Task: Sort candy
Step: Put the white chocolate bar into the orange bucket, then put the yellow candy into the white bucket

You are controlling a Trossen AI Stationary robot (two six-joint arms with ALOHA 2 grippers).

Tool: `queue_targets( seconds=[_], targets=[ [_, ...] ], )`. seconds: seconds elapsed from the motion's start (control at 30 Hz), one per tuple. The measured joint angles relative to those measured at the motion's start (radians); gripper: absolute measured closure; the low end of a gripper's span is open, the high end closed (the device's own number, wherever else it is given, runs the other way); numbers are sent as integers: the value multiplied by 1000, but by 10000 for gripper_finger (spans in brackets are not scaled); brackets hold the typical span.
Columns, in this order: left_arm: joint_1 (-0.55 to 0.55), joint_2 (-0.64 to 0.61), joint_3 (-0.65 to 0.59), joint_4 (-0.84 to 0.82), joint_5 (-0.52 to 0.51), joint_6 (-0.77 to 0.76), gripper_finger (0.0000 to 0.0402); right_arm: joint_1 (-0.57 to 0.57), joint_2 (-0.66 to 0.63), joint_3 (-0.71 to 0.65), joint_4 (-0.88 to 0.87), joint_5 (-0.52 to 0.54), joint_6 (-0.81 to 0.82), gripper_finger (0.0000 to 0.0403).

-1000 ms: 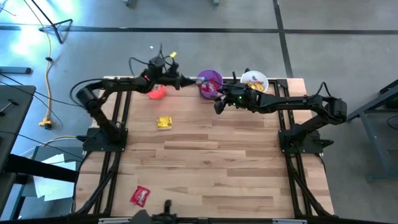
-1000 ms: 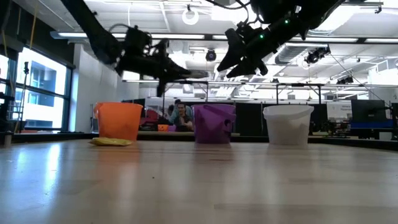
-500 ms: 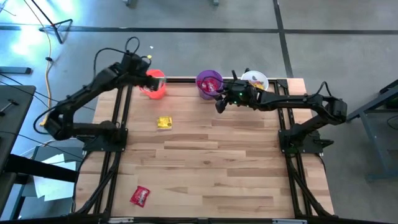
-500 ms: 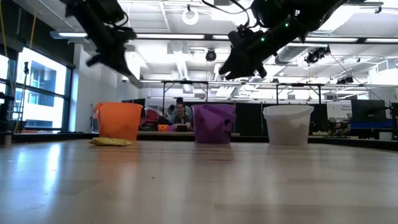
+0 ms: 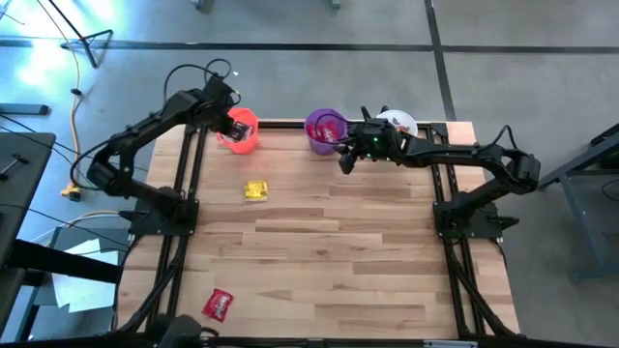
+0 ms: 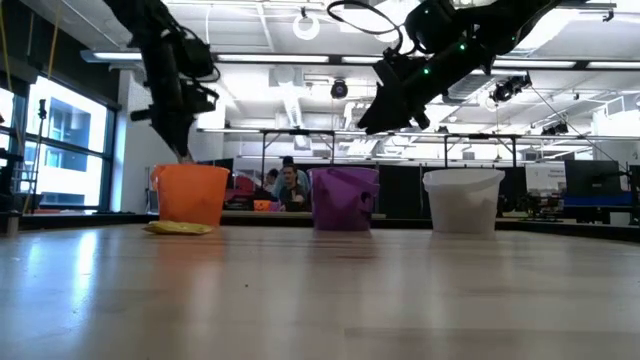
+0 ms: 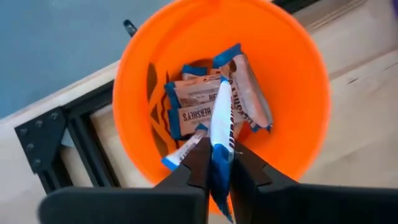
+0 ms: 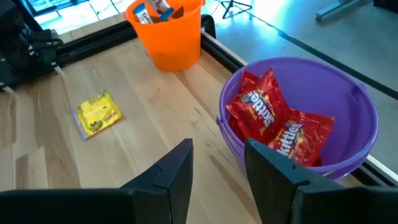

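My left gripper (image 7: pixel 217 171) hangs over the orange cup (image 5: pixel 239 129) at the table's far left, shut on a slim blue-and-white candy bar (image 7: pixel 222 124). Several more such bars (image 7: pixel 199 102) lie inside that cup. My right gripper (image 8: pixel 217 168) stands open and empty in the air just near of the purple cup (image 8: pixel 367 106), which holds red candy packets (image 8: pixel 273 121). A yellow packet (image 5: pixel 254 190) lies flat on the table near the orange cup. A red packet (image 5: pixel 219 304) lies at the near left. My left gripper pinches the blue-and-white bar between its two fingers, near one end of the bar (image 7: pixel 219 163). The fingers come from above, pointing steeply down, and the bar runs along them. The free end (image 7: pixel 222 84) sticks out past the fingertips toward the orange cup's mouth.
A white cup (image 5: pixel 397 125) with yellow packets stands at the far right, in line with the purple cup (image 6: pixel 344 198) and the orange cup (image 6: pixel 190 193) along the far edge. The black frame rails (image 5: pixel 184 184) run down both table sides. The bare wood in the middle is free.
My left gripper has swung from beside the purple cup toward the table's left, until it stands over the orange cup. It has also tipped from nearly level to pointing steeply down.
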Motion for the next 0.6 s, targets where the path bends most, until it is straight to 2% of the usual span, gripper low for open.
queue_targets(
  seconds=[0.3,0.5,0.6],
  targets=[
    [-1,82,0,13,-2,59,298,-2,0,0,-6,-34,-3,265],
    [-15,13,0,5,15,50,262,-2,0,0,-6,-34,-34,265],
    [-64,-49,0,-43,52,58,257,-2,0,0,-7,-39,-67,265]
  ],
)
